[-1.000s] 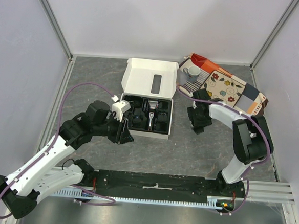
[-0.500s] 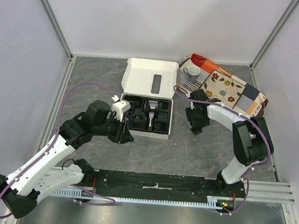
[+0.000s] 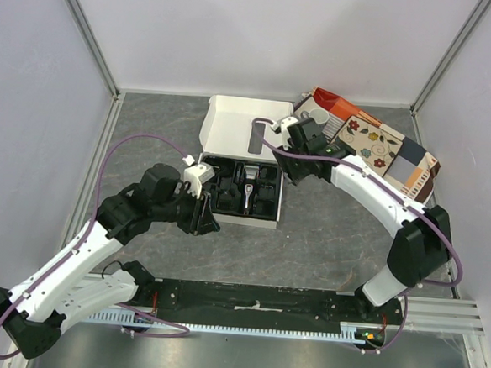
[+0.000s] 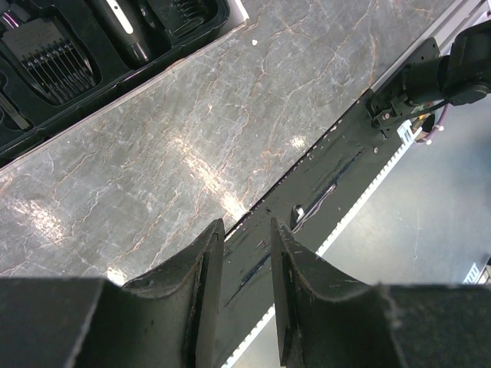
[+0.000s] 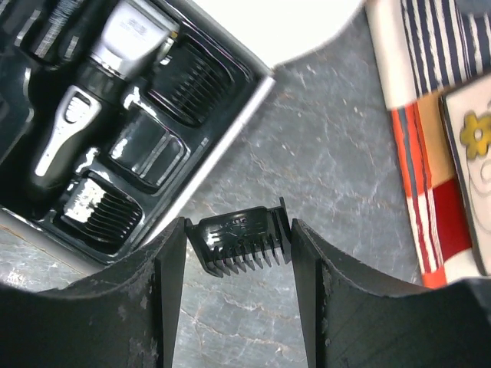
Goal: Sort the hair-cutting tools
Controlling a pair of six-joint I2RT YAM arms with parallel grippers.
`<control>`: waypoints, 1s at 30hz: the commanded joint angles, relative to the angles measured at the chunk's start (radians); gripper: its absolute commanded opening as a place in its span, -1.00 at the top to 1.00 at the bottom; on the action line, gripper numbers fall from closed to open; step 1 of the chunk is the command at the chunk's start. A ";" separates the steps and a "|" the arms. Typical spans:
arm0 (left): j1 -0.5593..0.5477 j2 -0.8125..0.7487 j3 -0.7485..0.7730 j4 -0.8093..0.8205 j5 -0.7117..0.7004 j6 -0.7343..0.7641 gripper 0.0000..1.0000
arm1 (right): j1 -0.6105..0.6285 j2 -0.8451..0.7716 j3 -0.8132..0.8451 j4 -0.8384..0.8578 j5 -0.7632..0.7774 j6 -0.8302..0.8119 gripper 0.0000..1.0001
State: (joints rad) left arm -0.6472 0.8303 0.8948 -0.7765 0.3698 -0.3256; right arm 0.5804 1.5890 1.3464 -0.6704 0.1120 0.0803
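My right gripper [image 5: 238, 245] is shut on a small black comb attachment [image 5: 239, 239], teeth pointing towards the camera, held above the grey table just right of the tray. In the top view this gripper [image 3: 294, 149] hangs by the open white box's [image 3: 234, 220] rear right corner. The black-and-silver clipper [image 3: 248, 187] lies in the box's black tray, also seen in the right wrist view [image 5: 92, 115], with other comb attachments [image 5: 100, 211] beside it. My left gripper [image 3: 205, 219] hovers at the box's front left corner, jaws slightly apart and empty [image 4: 245, 253]. Purple cables show along both arms.
The box lid [image 3: 232, 128] stands open behind the tray. A grey mug [image 3: 317, 117] and flat patterned boxes [image 3: 374, 147] lie at the back right. A black rail [image 3: 254, 302] runs along the near edge. Grey walls enclose the table.
My right gripper has moved from the table right of the box up and left to the box's rear right corner. The left arm has not moved.
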 commanded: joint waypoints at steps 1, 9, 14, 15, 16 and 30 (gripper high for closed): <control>0.000 -0.020 0.053 -0.013 0.021 -0.020 0.24 | 0.048 0.086 0.117 -0.046 -0.029 -0.106 0.01; 0.000 -0.056 0.056 -0.041 0.023 -0.024 0.24 | 0.142 0.244 0.243 -0.095 -0.015 -0.267 -0.06; 0.000 -0.076 0.038 -0.043 0.031 -0.032 0.24 | 0.145 0.298 0.269 -0.133 -0.051 -0.327 -0.06; 0.000 -0.076 0.035 -0.043 0.029 -0.032 0.24 | 0.145 0.302 0.273 -0.142 -0.051 -0.335 -0.06; 0.000 -0.076 0.035 -0.043 0.027 -0.030 0.24 | 0.147 0.305 0.275 -0.146 -0.052 -0.346 -0.06; 0.000 -0.066 0.030 -0.013 0.044 -0.041 0.24 | 0.168 0.410 0.355 -0.195 -0.153 -0.424 -0.10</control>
State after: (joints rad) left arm -0.6472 0.7677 0.9192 -0.8139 0.3920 -0.3347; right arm 0.7383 1.9789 1.6459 -0.8368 -0.0074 -0.2993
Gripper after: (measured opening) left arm 0.377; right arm 0.591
